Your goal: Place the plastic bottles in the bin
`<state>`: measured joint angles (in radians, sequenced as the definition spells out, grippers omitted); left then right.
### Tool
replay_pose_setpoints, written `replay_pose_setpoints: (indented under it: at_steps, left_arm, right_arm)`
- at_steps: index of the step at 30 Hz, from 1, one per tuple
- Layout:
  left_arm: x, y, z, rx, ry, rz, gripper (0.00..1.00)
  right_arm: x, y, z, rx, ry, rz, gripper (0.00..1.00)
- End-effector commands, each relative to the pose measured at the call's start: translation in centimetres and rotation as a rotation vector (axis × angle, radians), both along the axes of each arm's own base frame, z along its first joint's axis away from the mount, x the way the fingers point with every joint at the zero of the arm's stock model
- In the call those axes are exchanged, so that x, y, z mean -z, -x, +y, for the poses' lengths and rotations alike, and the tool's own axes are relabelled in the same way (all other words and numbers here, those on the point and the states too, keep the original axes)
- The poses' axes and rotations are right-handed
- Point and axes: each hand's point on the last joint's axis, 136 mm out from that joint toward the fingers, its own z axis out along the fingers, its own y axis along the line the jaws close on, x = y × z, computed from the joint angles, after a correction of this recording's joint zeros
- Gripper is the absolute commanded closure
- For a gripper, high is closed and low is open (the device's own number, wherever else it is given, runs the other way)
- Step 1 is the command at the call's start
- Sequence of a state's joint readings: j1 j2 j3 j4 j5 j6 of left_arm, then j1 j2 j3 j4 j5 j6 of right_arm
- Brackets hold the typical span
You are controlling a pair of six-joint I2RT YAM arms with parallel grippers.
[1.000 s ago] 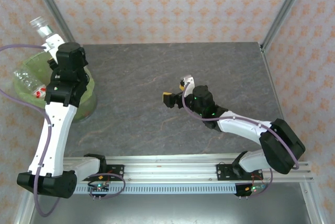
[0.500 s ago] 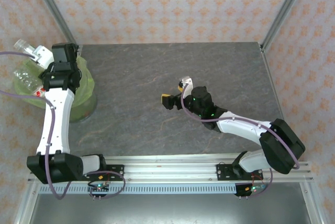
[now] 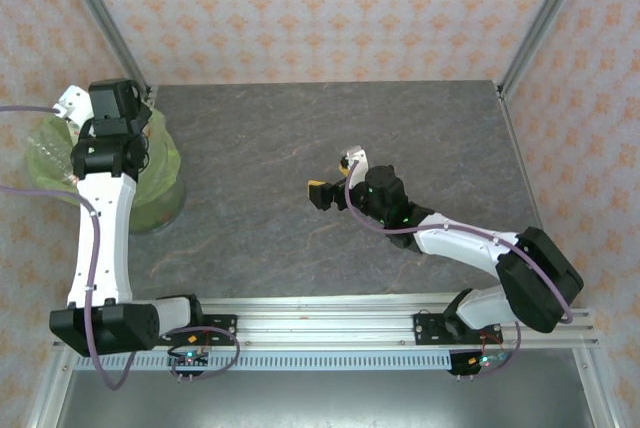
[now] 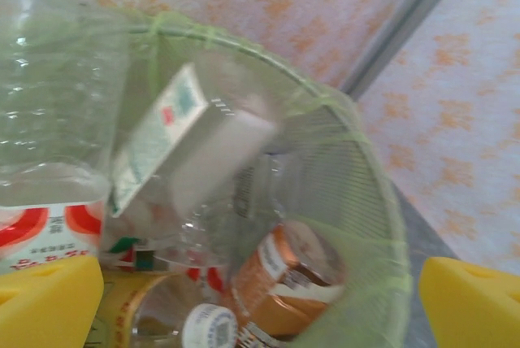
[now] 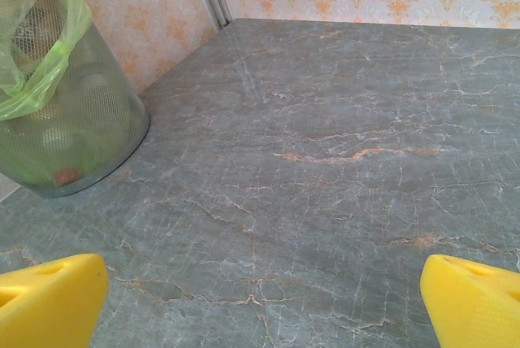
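1. Left gripper [image 4: 260, 303]: fingers spread wide, holding nothing, above the bin [image 4: 357, 145].
2. Plastic bottles [image 4: 280, 279]: inside the bin, at the table's [image 5: 325, 120] 9 o'clock edge.
3. Right gripper [image 5: 260, 299]: fingers spread wide, empty, over mid-table.

Desk [image 3: 300, 138]: dark grey stone-look top with pale and rusty veins.
On it: the bin [image 3: 168, 186], mesh-walled with a lime-green liner, upright at the left edge.

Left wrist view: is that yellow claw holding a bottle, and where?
Nothing is held. The left gripper is open above the bin, with the plastic bottles loose inside. The right gripper is open too.
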<state>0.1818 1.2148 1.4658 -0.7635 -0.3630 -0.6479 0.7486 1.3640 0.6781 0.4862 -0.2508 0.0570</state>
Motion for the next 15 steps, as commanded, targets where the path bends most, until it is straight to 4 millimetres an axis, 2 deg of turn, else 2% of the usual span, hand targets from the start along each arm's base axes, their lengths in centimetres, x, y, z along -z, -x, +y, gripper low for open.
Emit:
replay_pose_setpoints:
  at_steps: [1,9,15]
  left_arm:
    - [-3.3,-1.3,-2.9,0.168,-0.004,-0.111,0.00]
    - [-5.8,-4.8,-11.1,0.575,-0.132,-0.142,0.00]
    - [-4.4,-7.1,-16.9,0.829,-0.200,-0.090,0.00]
  right_arm:
    - [-0.9,-0.3,0.2,0.009,0.003,-0.028,0.01]
    - [-1.0,-1.1,-0.8,0.084,0.010,-0.039,0.01]
    - [-1.3,-1.9,-3.3,0.219,0.022,-0.072,0.01]
